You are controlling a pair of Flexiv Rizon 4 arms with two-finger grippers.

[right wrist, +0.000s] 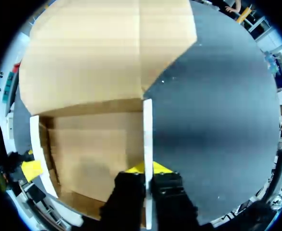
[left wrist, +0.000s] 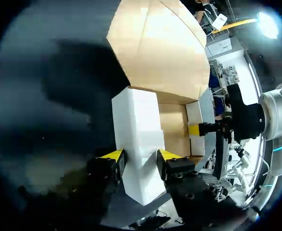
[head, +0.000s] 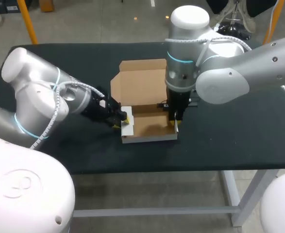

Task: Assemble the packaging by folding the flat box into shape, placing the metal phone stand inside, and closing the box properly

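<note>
A cardboard box (head: pixel 149 127), white outside and brown inside, stands on the black table with its lid (head: pixel 140 80) lying open toward the far side. My left gripper (head: pixel 124 119) is at the box's left wall. In the left wrist view its yellow fingertips (left wrist: pixel 113 155) stand part open on either side of a white side flap. My right gripper (head: pixel 176 121) comes down from above and is shut on the thin right wall (right wrist: pixel 147 130), one finger inside the box and one outside. The box's floor (right wrist: pixel 92 154) is bare. No metal phone stand is in view.
The black table top (head: pixel 229 131) spreads out to the right and left of the box. The open lid covers the area behind the box. My right arm's bulky elbow (head: pixel 225 82) hangs over the table's right half.
</note>
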